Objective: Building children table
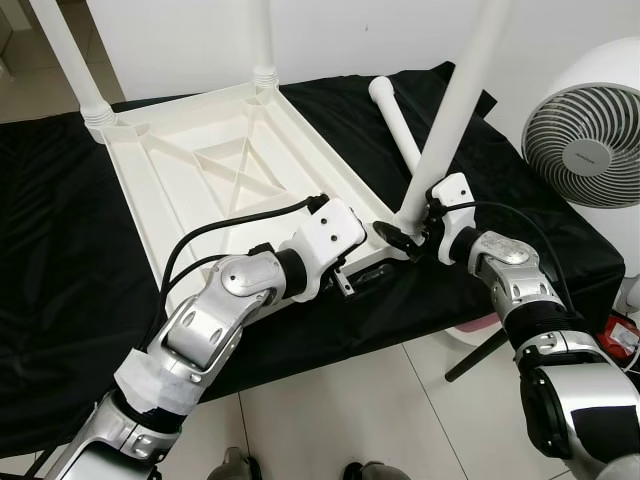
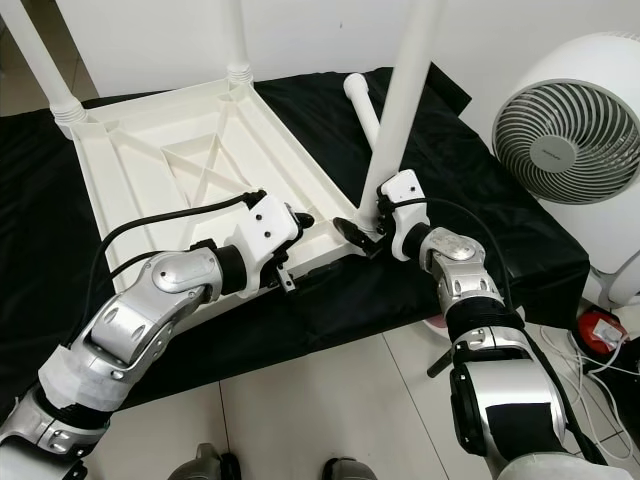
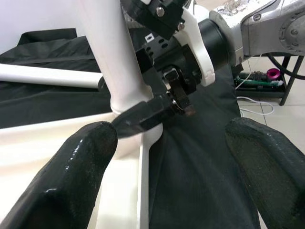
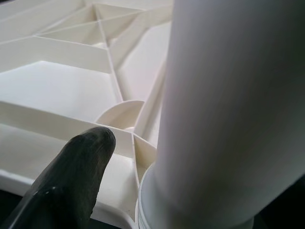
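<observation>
**Third leg going into its corner socket**

The white table top (image 1: 230, 170) lies upside down on a black cloth (image 1: 60, 260), ribs facing up, so the leg sockets are open from above. Two legs already stand in the far corners. The right gripper (image 1: 405, 235) has its fingers open around a third, upright leg (image 1: 455, 110) just above its base at the near right corner, probably to seat or twist it home; whether it is fully seated is hard to tell. The left gripper (image 1: 345, 280) rests at the near edge with its fingers (image 3: 81, 171) spread apart, gripping nothing, seemingly steadying the top. A fourth leg (image 1: 395, 120) lies loose on the cloth behind. A fan (image 1: 585, 125) stands to the right.
</observation>
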### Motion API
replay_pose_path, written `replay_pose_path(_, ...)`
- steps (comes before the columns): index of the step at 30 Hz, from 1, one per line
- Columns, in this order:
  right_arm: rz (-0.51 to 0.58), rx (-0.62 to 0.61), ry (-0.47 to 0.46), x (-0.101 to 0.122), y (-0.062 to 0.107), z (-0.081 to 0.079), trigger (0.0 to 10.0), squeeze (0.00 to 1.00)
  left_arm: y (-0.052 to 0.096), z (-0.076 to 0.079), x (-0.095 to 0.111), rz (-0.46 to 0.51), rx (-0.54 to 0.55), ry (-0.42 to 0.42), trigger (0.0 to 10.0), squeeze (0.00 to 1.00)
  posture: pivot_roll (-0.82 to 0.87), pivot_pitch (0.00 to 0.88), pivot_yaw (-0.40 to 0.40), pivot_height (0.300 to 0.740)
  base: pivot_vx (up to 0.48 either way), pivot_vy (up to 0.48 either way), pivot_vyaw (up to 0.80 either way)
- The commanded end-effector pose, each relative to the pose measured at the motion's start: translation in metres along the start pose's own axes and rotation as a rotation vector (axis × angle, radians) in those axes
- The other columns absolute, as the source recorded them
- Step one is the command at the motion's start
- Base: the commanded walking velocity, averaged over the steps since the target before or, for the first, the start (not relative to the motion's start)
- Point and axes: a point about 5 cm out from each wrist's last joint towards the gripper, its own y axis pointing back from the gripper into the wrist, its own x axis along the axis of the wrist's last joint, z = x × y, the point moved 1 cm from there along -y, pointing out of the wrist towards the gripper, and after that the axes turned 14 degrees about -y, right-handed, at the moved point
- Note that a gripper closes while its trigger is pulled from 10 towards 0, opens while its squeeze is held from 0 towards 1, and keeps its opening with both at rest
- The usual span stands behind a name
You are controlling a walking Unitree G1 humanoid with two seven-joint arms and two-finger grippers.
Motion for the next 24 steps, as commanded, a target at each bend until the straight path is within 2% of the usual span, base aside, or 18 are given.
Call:
replay_pose_path(1,-0.011,0.062,0.000,-0.004,-0.005,-0.010,10.0,0.00,0.001,0.007,-0.001,-0.001,-0.058,0.008,10.0,0.00,-0.05,0.093,0.008,0.740,0.000,0.000,0.00)
replay_pose_path(8,0.030,0.166,-0.029,-0.009,-0.009,-0.034,10.0,0.00,0.006,-0.002,-0.007,-0.032,0.009,0.010,10.0,0.00,-0.05,0.094,0.002,0.740,0.000,0.000,0.00)
replay_pose_path(13,0.037,0.186,-0.039,-0.012,-0.008,-0.039,10.0,0.00,0.007,-0.007,-0.011,-0.060,0.046,0.032,10.0,0.00,-0.05,0.094,0.000,0.740,0.000,0.000,0.00)
replay_pose_path(17,0.056,0.149,-0.053,-0.012,0.000,-0.034,10.0,0.00,0.009,-0.012,-0.016,-0.099,0.093,0.052,10.0,0.00,-0.05,0.092,-0.001,0.740,0.000,0.000,0.00)
replay_pose_path(24,0.146,0.042,-0.080,-0.003,0.005,-0.025,10.0,0.00,0.011,-0.009,-0.020,-0.118,0.093,0.047,10.0,0.00,-0.06,0.093,0.001,0.740,0.000,0.000,0.00)
